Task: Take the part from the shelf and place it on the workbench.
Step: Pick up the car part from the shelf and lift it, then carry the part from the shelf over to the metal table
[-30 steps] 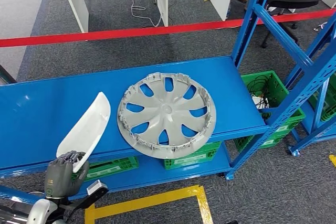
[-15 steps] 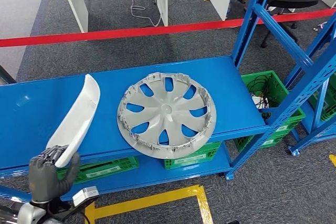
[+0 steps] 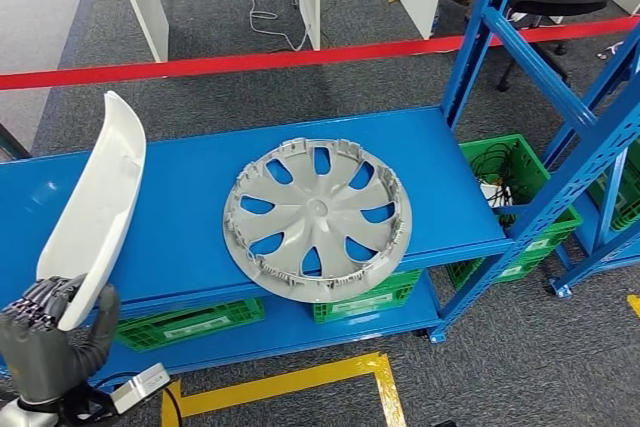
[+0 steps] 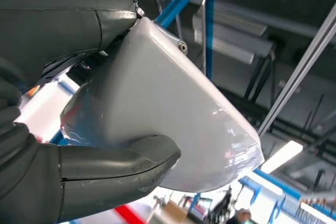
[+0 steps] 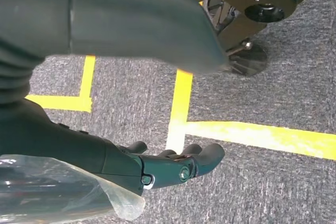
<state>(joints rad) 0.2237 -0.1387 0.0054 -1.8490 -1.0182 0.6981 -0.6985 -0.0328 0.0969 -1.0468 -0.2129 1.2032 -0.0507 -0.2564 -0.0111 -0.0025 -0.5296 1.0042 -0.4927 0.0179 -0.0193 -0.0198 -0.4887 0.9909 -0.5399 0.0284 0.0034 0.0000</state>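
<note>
My left hand point(image 3: 47, 343) grips the lower end of a white curved plastic part point(image 3: 98, 205) at the left front of the blue shelf point(image 3: 181, 182). The part stands tilted up, clear of the shelf surface, its far end reaching above the shelf's back edge. The left wrist view has the same part point(image 4: 170, 114) close up, clamped between the thumb and the fingers of my left hand point(image 4: 79, 166). My right hand point(image 5: 170, 163) hangs over the grey carpet, fingers apart and nothing in them.
A large grey wheel cover point(image 3: 318, 218) lies flat on the shelf, right of the held part. Green crates point(image 3: 521, 182) sit under and beside the shelf. Blue uprights point(image 3: 483, 27) rise at the right. A red barrier tape point(image 3: 226, 63) runs behind. Yellow floor lines point(image 3: 302, 379) mark the carpet.
My left hand has moved left and slightly down in the head view, carrying the white part. The part has swung more upright and away from the wheel cover.
</note>
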